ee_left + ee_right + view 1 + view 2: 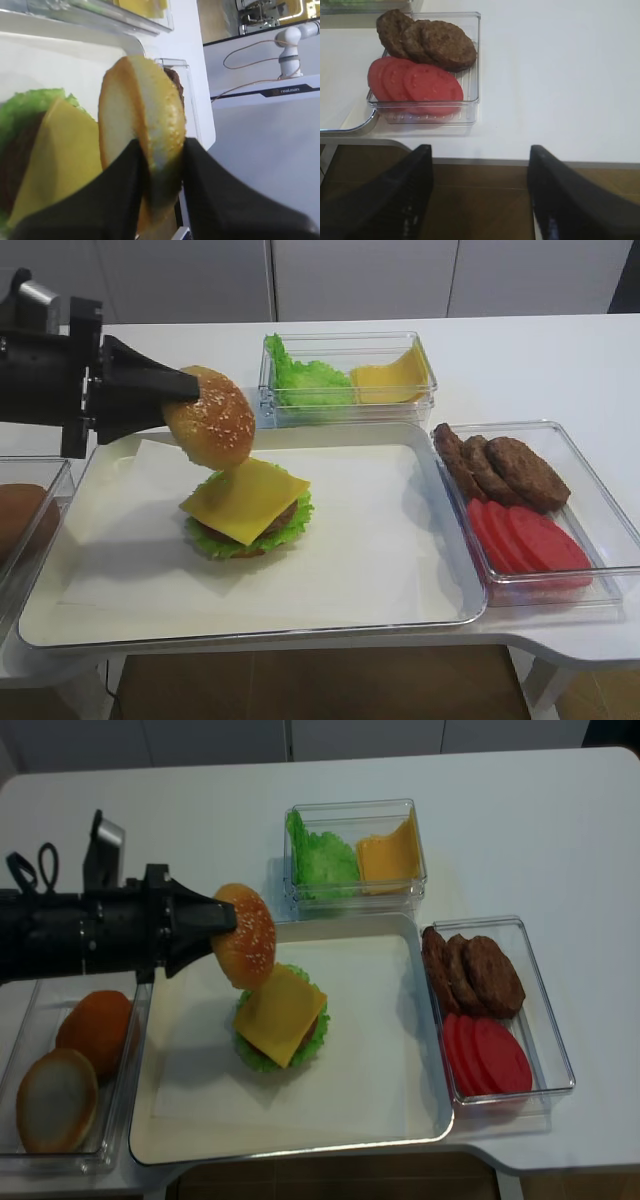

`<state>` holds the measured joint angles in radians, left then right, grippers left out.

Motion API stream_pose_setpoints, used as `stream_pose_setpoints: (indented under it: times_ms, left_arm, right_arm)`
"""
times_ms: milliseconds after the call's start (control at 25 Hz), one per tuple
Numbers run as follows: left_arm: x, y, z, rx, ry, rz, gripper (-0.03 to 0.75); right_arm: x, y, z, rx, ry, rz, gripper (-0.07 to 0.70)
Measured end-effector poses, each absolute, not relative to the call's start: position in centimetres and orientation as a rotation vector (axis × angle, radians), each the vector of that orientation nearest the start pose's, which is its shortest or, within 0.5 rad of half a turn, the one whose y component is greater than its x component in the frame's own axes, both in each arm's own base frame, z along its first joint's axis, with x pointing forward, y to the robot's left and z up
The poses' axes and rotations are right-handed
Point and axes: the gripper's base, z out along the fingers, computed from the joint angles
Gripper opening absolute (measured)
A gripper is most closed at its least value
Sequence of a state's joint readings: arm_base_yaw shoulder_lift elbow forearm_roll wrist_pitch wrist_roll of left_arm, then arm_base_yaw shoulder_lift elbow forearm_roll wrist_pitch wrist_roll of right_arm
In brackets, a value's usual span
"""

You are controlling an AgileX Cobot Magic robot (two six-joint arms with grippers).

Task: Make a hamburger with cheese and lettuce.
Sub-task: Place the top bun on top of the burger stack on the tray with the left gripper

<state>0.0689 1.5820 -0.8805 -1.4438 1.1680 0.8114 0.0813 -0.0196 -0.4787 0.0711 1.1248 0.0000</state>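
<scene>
Golden, sesame-seeded bun top (pixel 212 428) pinched edgewise between the narrowed jaws of the left gripper (pixel 159 165), tilted nearly on its rim, hanging just above the rear-left corner of the cheese (pixel 250 499). Below it, on the paper-lined tray (pixel 420 615): lettuce (pixel 225 545) frilling out all round, brown patty (pixel 283 517) on that, yellow slice on top with corners jutting. So, the hamburger (pixel 281 1017) lacking only its lid. Looks light and stiff, probably a plastic replica, with a glossy crust likely to slip in a thin pinch. Best held across the rim, as now, and levelled before release; a hard press down could skew the loose cheese. Right gripper (pixel 480 200) parked off the table edge, jaws spread wide, holding nothing, near the box of spare patties (pixel 432 42) and tomato slices (pixel 417 82).
</scene>
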Motion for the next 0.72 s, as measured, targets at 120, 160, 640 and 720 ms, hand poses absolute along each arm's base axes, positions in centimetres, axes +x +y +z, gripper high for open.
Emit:
stream_pose_setpoints:
  times_ms: [120,160,640,720]
  left_arm:
    - [28.6,-7.5,24.5,-0.059,2.331,-1.604,0.184]
    - [28.7,-7.7,24.3,-0.062,2.338,-1.613,0.184]
    - [29.0,-7.8,24.0,-0.151,2.346,-1.658,0.183]
    - [28.8,-7.8,23.8,-0.135,2.371,-1.643,0.181]
  right_arm:
    - [-0.9,0.5,26.6,-0.092,2.109,0.135,0.450]
    - [-0.9,0.5,26.6,-0.092,2.109,0.135,0.450]
    - [-0.9,0.5,26.6,-0.092,2.109,0.135,0.450]
    - [-0.9,0.5,26.6,-0.092,2.109,0.135,0.450]
